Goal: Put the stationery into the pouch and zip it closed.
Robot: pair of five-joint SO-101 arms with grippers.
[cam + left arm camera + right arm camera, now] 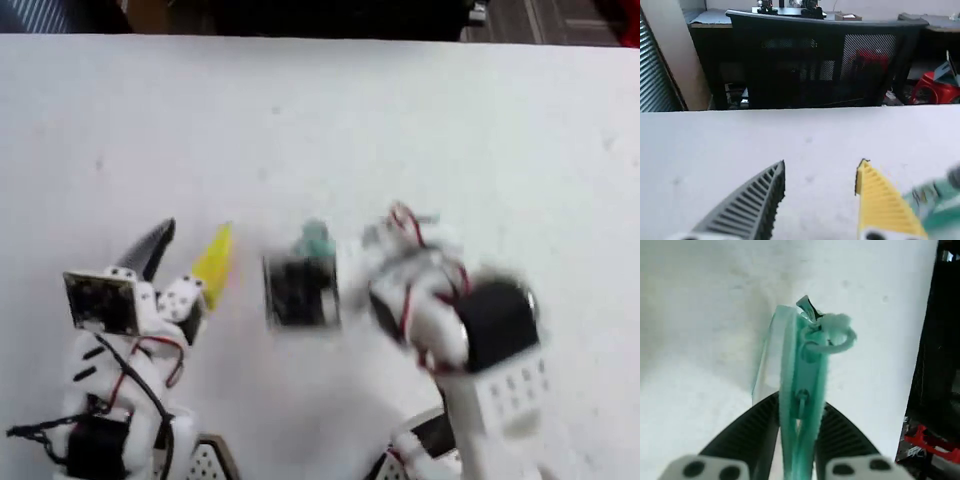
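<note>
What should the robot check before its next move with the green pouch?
1. Right gripper shut on the pouch: ok.
2. Left gripper open, holding nothing: ok.
3. Zipper pull not pinched by the right gripper: ok.
4. Stationery inside the pouch: cannot tell.
5. Zip closed all the way: cannot tell.

Teal pouch [790,345] pinched between black fingers [752,432] of right gripper [800,406], zip pull [834,335] at far end; white table [700,315]
</note>
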